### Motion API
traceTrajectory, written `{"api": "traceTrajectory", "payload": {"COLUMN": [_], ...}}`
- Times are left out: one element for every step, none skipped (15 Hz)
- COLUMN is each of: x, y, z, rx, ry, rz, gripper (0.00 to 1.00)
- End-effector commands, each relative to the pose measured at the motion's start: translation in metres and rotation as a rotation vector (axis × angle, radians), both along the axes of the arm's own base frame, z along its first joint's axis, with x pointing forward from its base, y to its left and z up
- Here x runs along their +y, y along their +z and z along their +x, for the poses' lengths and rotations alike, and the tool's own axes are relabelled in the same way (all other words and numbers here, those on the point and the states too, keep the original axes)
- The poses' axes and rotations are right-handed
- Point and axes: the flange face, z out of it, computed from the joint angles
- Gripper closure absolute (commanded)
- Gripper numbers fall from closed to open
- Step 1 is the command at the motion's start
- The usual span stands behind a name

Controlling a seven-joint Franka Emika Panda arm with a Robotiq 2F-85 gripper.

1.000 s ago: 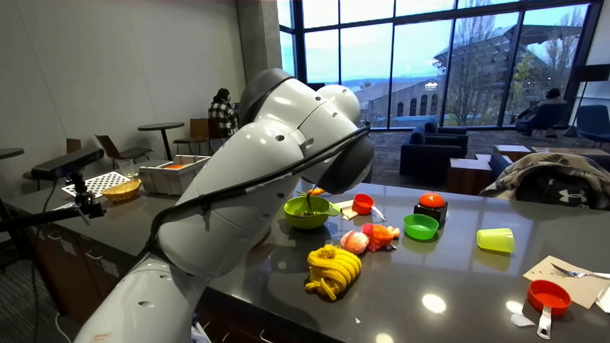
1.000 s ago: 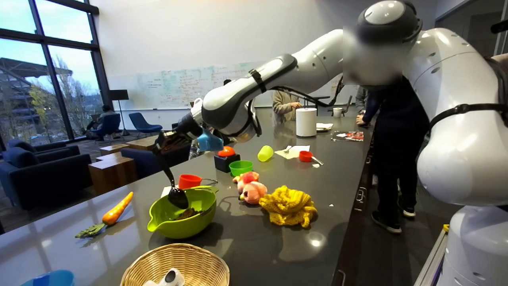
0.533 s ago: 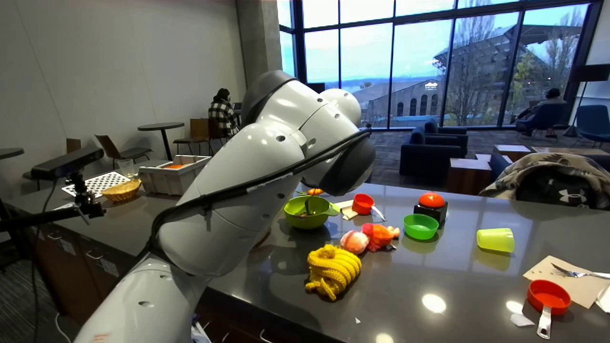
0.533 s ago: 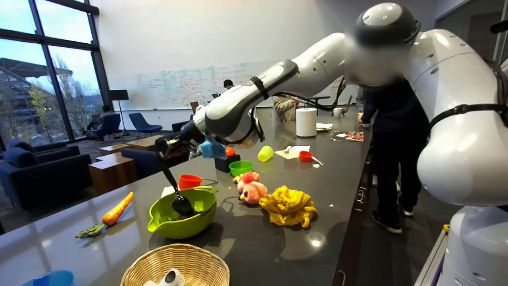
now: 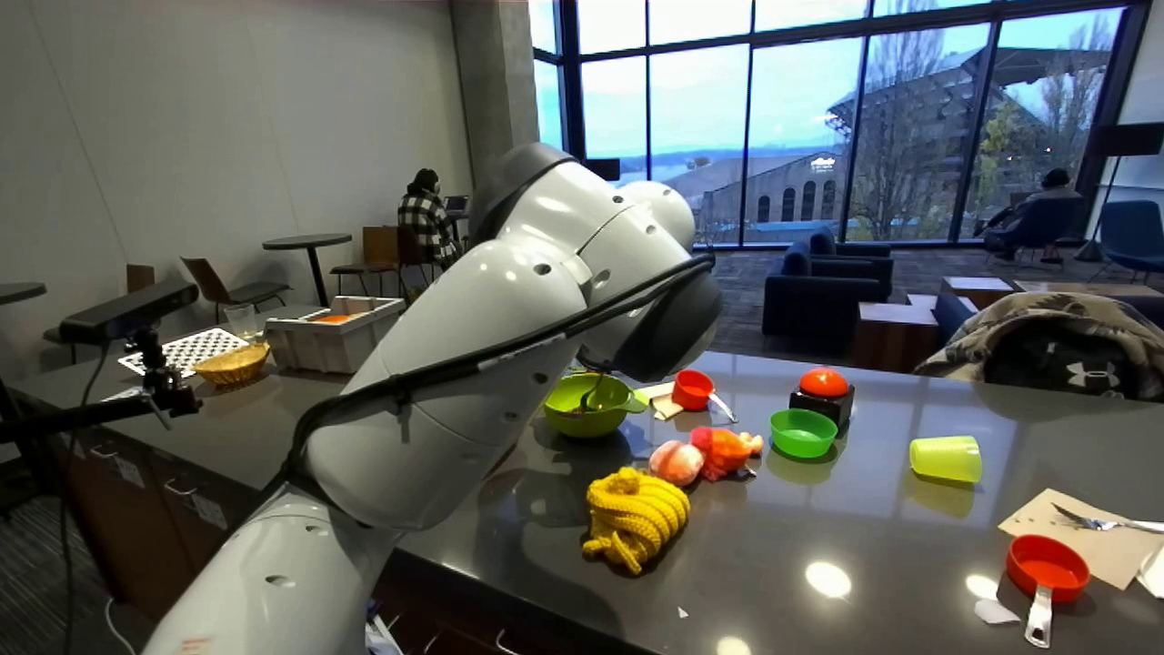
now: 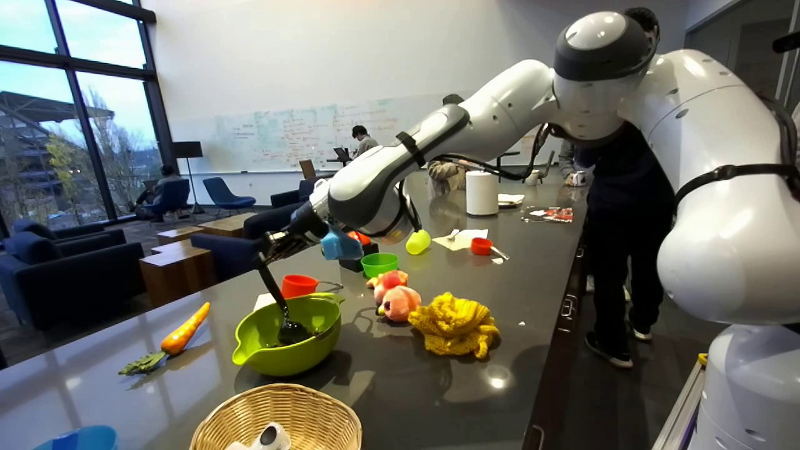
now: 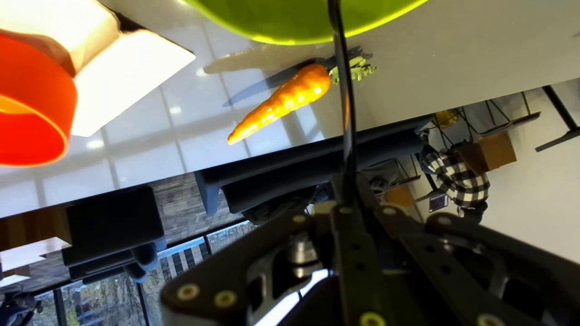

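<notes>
Black spoon (image 7: 345, 86), clamped in claw (image 7: 350, 183), has sunk lower inside green bowl (image 6: 284, 360), now apparently reaching dark contents (image 6: 280, 342); work within bowl looks newly under way.

Exterior view toward windows (image 5: 809, 109), exterior view toward whiteboard (image 6: 300, 134), shared counter (image 5: 791, 518), inverted wrist view near bowl (image 7: 281, 22)

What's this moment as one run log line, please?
end effector: closed around black long-handled spoon; spoon head: inside lime-green spouted bowl; nearby: orange tapered carrot on glossy grey countertop
</notes>
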Motion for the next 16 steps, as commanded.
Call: {"api": "traceTrajectory", "payload": {"x": [-0.005,-0.006,-0.008,-0.010,-0.012,-0.013,-0.015,-0.016,-0.017,-0.019,-0.021,-0.024,-0.027,-0.031,-0.033,-0.033], "y": [-0.011,-0.012,-0.012,-0.012,-0.013,-0.013,-0.013,-0.013,-0.013,-0.012,-0.013,-0.013,-0.012,-0.011,-0.010,-0.008], "z": [0.001,0.003,0.006,0.009,0.011,0.012,0.013,0.014,0.015,0.016,0.018,0.021,0.024,0.028,0.032,0.035], "rx": [0.009,0.007,0.003,0.000,-0.002,-0.003,-0.003,-0.005,-0.006,-0.008,-0.010,-0.017,-0.018,-0.023,-0.027,-0.031], "ry": [-0.017,-0.021,-0.027,-0.032,-0.036,-0.040,-0.042,-0.044,-0.045,-0.047,-0.050,-0.055,-0.064,-0.073,-0.080,-0.085], "rz": [0.020,0.017,0.017,0.016,0.014,0.015,0.014,0.013,0.010,0.005,0.000,-0.016,-0.018,-0.022,-0.025,-0.026], "gripper": [0.99,0.99,0.99,0.99,0.99,0.99,0.99,0.99,0.99,0.99,0.99,0.99,0.99,0.99,0.99,0.99]}}
